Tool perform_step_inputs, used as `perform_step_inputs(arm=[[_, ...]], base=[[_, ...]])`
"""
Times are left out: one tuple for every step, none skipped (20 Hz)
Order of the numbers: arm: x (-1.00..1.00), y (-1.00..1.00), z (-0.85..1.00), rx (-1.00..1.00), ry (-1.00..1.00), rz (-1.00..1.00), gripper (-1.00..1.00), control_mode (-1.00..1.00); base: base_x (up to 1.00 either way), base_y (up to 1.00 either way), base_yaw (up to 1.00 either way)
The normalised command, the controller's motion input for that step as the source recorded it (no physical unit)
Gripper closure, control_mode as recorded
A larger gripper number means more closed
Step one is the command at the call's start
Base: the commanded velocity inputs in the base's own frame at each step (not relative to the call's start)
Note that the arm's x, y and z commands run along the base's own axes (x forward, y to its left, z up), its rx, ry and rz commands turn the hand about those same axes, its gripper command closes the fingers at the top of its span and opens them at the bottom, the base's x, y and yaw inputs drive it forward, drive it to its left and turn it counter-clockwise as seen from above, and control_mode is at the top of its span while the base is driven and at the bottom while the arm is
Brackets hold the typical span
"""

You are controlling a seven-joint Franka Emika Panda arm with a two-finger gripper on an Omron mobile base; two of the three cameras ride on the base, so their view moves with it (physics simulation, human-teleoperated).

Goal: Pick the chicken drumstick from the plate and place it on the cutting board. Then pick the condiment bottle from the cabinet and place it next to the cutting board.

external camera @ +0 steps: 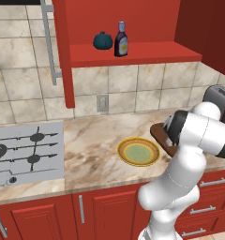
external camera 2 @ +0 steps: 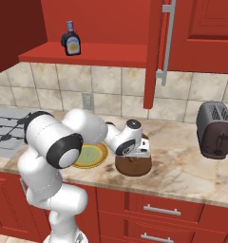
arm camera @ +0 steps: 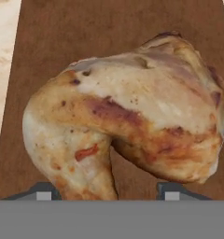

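The chicken drumstick (arm camera: 132, 116), golden-brown, lies on the dark brown cutting board (arm camera: 86, 32) and looms large in the hand view. My gripper (arm camera: 107, 193) hangs just above it, open, its two fingertips (arm camera: 44, 192) spread to either side of the drumstick's narrow end. From the right base view the gripper (external camera 2: 136, 157) points down over the cutting board (external camera 2: 128, 170), right of the plate (external camera 2: 99, 160). The yellow-rimmed plate (external camera: 122, 152) has nothing on it. The condiment bottle (external camera: 121, 41) stands upright on the red cabinet shelf (external camera: 147, 52).
A teal pumpkin-shaped object (external camera: 103, 41) sits left of the bottle on the shelf. A toaster (external camera 2: 215, 129) stands on the counter to the right. The gas stove (external camera: 25, 150) is at the left. An open cabinet door (external camera: 63, 51) hangs beside the shelf.
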Motion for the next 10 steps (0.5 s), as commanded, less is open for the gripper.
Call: perform_step_inputs(arm=[[0.00, -0.22, 0.05, 0.00, 0.00, 0.00, -1.00, -1.00], [0.00, -0.18, 0.07, 0.00, 0.00, 0.00, -1.00, -1.00], [-0.01, -0.13, 0.06, 0.00, 0.00, 0.00, -1.00, -1.00], [-0.03, -0.09, 0.06, 0.00, 0.00, 0.00, -1.00, -1.00], [-0.09, -0.01, 0.06, 0.00, 0.00, 0.00, -1.00, -1.00], [-0.11, 0.00, 0.06, 0.00, -0.01, 0.00, -1.00, -1.00], [-0.11, 0.00, 0.07, 0.00, -0.02, 0.00, -1.00, -1.00], [-0.08, 0.00, 0.10, 0.00, -0.03, 0.00, -1.00, -1.00], [-0.07, 0.00, 0.16, 0.00, -0.04, 0.00, -1.00, -1.00], [-0.08, 0.03, 0.21, 0.00, -0.05, 0.00, -1.00, -1.00]], base=[[0.00, 0.00, 0.00], [0.00, 0.00, 0.00], [0.00, 0.00, 0.00], [0.00, 0.00, 0.00], [0.00, 0.00, 0.00], [0.00, 0.00, 0.00], [0.00, 0.00, 0.00], [0.00, 0.00, 0.00], [0.00, 0.00, 0.00], [0.00, 0.00, 0.00]])
